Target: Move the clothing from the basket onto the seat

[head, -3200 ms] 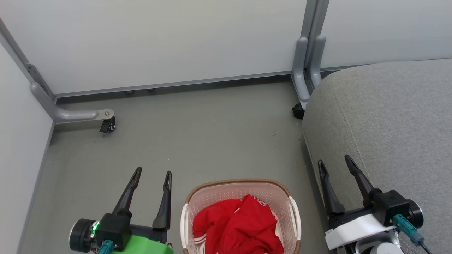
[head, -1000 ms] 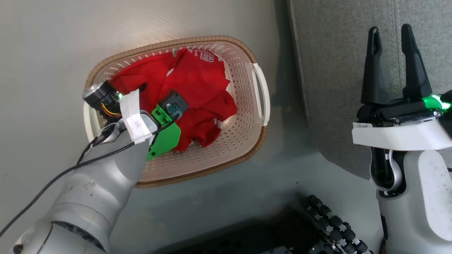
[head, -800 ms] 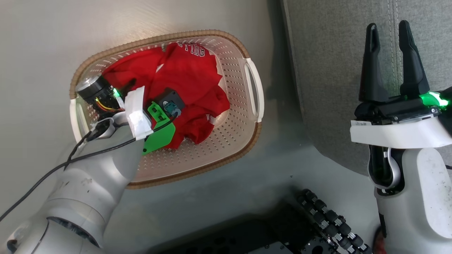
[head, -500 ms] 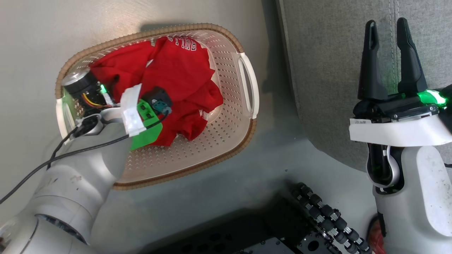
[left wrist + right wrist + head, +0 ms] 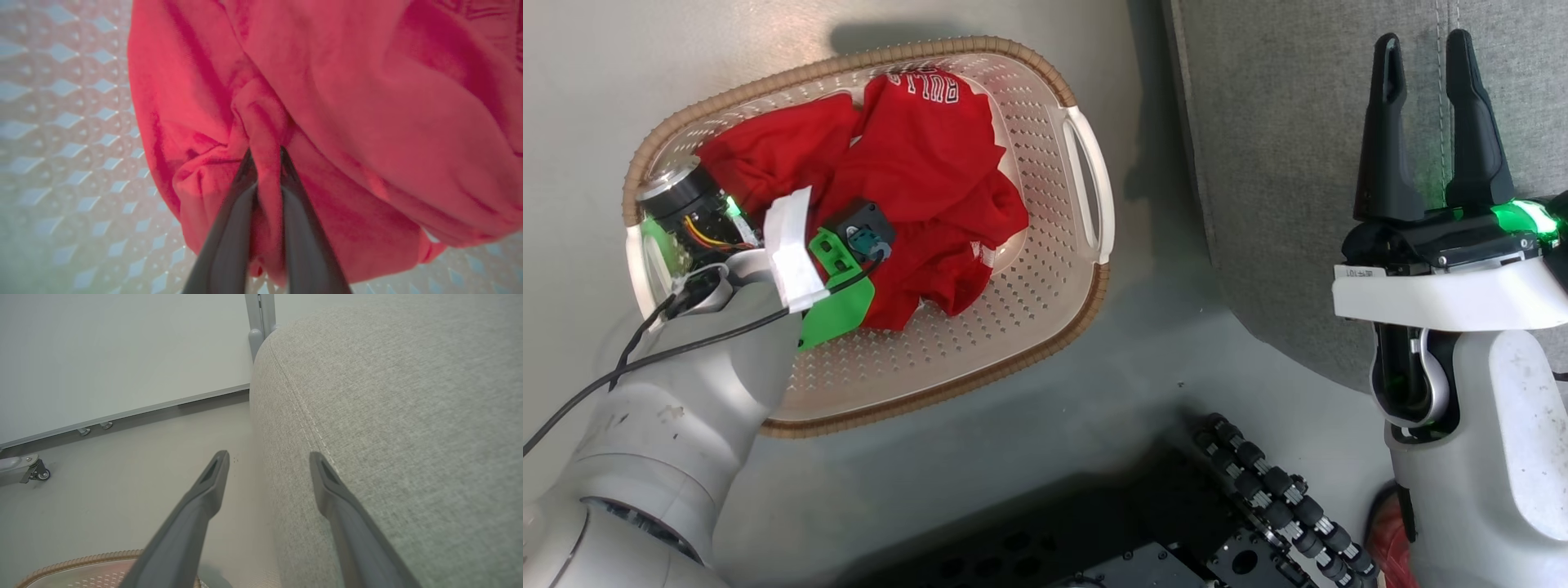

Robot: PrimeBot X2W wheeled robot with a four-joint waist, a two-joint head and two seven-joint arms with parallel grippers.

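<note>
The clothing (image 5: 915, 163) is a heap of bright red fabric with white lettering, lying in the cream perforated basket (image 5: 1045, 269) on the floor. My left arm (image 5: 727, 343) reaches down into the basket, its fingers hidden under the wrist. In the left wrist view my left gripper (image 5: 264, 153) is shut on a raised fold of the clothing (image 5: 367, 122) above the basket floor (image 5: 61, 122). My right gripper (image 5: 1423, 49) stands open and holds nothing over the edge of the grey seat (image 5: 1282, 122). Its fingers straddle the stitched seam of the seat (image 5: 408, 396).
The basket stands on grey floor just left of the seat; its rim (image 5: 81, 559) shows below my right gripper (image 5: 269, 457). My dark wheeled base (image 5: 1258, 498) lies at the bottom. A white partition (image 5: 122, 347) with a castor foot (image 5: 32, 469) stands behind.
My left gripper has closed on a fold of the red clothing. The head camera has shifted, so the basket sits further left and higher in the picture. The right gripper stays open.
</note>
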